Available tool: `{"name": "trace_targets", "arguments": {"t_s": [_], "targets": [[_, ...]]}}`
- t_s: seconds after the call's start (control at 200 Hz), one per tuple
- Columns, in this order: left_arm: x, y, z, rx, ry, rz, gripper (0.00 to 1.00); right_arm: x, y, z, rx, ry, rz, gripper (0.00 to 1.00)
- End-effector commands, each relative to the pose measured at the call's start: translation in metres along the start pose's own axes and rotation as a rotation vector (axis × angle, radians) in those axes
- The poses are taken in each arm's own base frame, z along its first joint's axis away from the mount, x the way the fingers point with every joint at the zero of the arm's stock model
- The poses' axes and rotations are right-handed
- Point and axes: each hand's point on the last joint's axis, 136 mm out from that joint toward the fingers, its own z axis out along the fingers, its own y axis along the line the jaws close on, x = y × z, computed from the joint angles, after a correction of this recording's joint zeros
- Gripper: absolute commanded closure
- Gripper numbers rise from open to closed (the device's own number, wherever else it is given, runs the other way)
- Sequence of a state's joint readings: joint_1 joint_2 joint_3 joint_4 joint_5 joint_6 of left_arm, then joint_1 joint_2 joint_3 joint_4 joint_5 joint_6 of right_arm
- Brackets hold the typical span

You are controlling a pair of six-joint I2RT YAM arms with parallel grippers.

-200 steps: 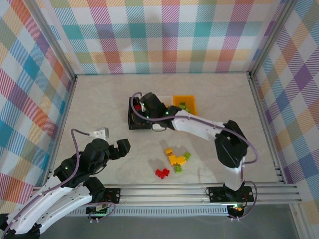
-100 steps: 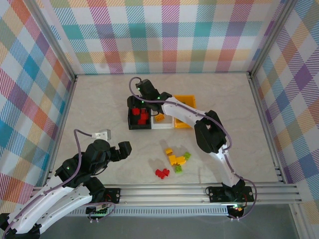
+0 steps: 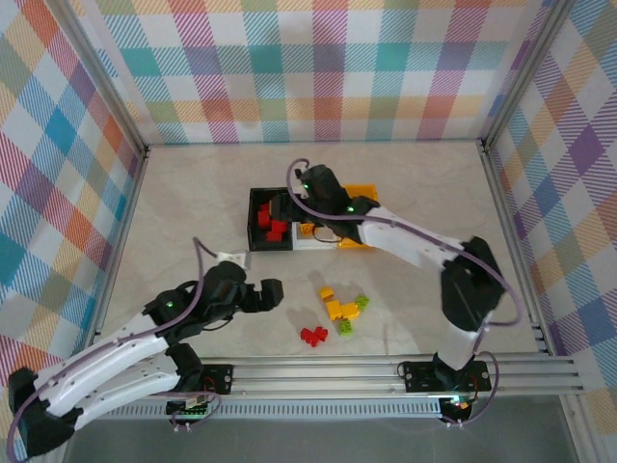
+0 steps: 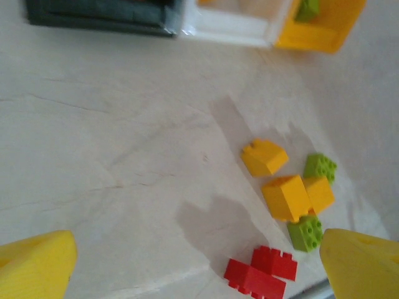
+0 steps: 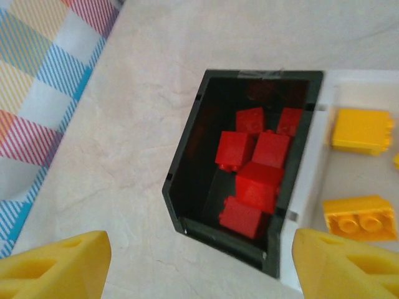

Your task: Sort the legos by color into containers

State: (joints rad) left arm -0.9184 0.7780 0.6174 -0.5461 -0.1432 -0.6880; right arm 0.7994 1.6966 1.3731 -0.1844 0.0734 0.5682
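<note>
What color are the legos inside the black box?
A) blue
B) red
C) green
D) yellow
B: in the right wrist view, the legos lying in the black box are all red.

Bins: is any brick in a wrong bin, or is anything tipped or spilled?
Nothing stands out. The black bin holds only red bricks, the white bin beside it holds yellow bricks, and both stand upright. The visible part of the orange bin shows a green brick.
</note>
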Motion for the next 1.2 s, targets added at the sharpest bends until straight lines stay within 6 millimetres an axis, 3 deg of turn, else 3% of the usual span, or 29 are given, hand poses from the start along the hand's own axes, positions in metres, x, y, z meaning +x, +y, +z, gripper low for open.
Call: {"name": "trace_targets", "arguments": {"t_s": [0.0, 0.1, 0.245, 0.5, 0.7, 1.195], "targets": [[0.019, -0.031, 0.016, 0.073, 0.044, 0.099, 0.02, 0.014, -0.024, -0.023, 0.041, -0.040, 0.019, 0.22], [0.041, -0.051, 0.026, 0.068, 0.083, 0.224, 0.03, 0.036, -0.042, -0.043, 0.059, -0.034, 0.040, 0.22], [0.075, -0.066, 0.046, 0.004, 0.159, 0.399, 0.06, 0.058, -0.062, -0.065, 0.092, -0.033, 0.053, 0.22], [0.110, -0.071, 0.071, -0.075, 0.219, 0.527, 0.08, 0.066, -0.084, -0.091, 0.141, -0.068, 0.074, 0.20], [0.127, -0.074, 0.085, -0.069, 0.258, 0.549, 0.12, 0.064, -0.091, -0.102, 0.157, -0.096, 0.084, 0.19], [0.135, -0.062, 0.096, -0.118, 0.280, 0.569, 0.34, 0.058, -0.100, -0.118, 0.167, -0.136, 0.105, 0.19]]}}
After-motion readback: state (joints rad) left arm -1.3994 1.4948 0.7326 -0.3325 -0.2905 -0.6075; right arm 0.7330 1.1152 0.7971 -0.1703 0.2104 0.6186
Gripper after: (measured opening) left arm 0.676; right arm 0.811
